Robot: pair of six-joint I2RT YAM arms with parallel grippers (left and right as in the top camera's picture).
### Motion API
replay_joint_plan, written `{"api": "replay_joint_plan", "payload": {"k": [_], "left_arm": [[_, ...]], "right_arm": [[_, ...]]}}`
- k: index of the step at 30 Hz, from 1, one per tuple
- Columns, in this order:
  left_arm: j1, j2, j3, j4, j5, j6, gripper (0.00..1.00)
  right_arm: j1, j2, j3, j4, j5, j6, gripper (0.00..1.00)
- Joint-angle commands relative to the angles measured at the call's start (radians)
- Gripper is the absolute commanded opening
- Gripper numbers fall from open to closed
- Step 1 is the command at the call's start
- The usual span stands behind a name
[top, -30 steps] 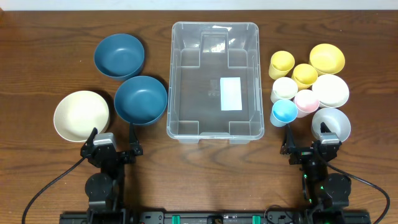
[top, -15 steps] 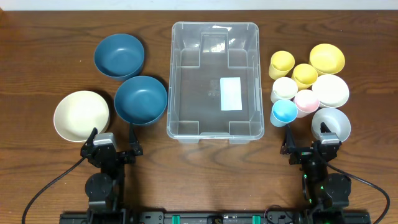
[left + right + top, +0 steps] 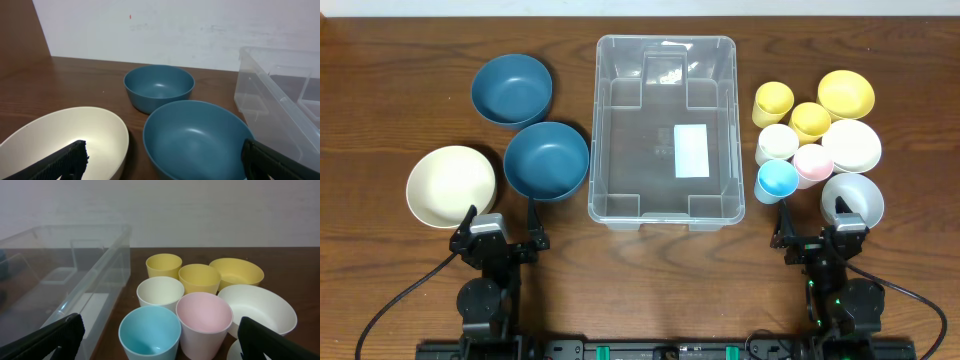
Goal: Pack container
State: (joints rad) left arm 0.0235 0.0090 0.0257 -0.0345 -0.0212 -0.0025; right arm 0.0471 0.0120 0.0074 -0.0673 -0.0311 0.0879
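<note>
Left fingers: spread wide, gripping nothing; cream bowl and blue bowl just ahead. Right fingers: spread wide, gripping nothing; light blue cup and pink cup just ahead. Clear container stands on counter, ahead, between both pairs.

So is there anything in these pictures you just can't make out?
- Overhead: any print on the white label inside the container is too small to read.
- Overhead: the right gripper covers part of the grey bowl.
- Left wrist: the bottom edge cuts off the cream bowl.
</note>
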Motion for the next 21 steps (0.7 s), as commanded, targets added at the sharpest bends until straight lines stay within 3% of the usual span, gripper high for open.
{"api": "replay_joint_plan", "payload": {"k": [1, 21], "left_arm": [[0.002, -0.005, -0.022, -0.036, 0.003, 0.009, 0.98], [0.002, -0.005, -0.022, 0.008, 0.014, 0.003, 0.98]], "right_arm": [[-0.008, -0.006, -0.002, -0.003, -0.011, 0.012, 0.99], [-0.008, -0.006, -0.002, -0.003, -0.011, 0.012, 0.99]]}}
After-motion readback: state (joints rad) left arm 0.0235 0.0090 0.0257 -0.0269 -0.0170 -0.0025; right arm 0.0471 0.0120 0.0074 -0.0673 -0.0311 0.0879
